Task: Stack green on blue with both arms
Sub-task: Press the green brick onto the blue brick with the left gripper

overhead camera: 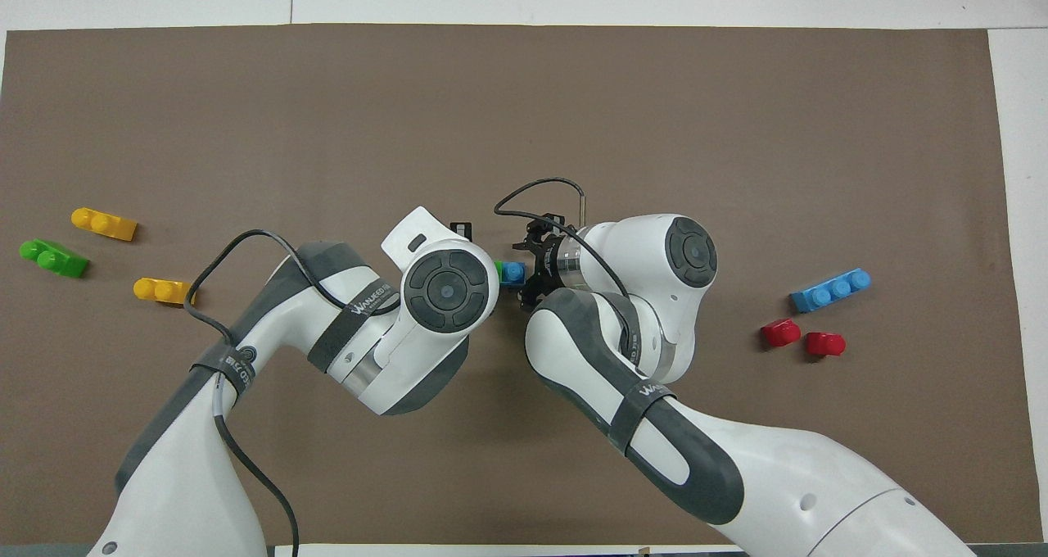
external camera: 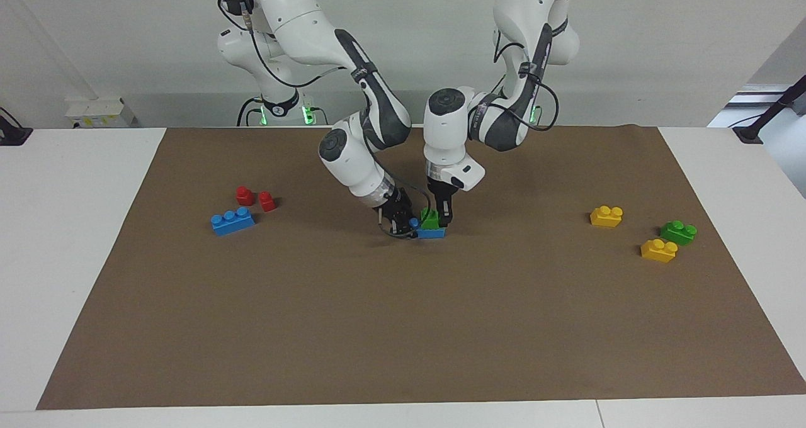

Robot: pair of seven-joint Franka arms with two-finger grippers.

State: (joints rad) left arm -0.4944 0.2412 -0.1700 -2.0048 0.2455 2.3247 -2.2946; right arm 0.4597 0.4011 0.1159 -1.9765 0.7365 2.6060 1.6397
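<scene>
At mid-mat, the green brick [external camera: 431,219] sits atop the blue brick [external camera: 431,231]. The left gripper [external camera: 439,217] is letting go of the green at its 3 o'clock; the right gripper [external camera: 403,223] is letting go of the blue at 9 o'clock.

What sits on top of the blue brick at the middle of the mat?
A green brick sits on the blue brick, between both pincers. One blue stud shows beside it; whether it is pressed fully down is hidden.
</scene>
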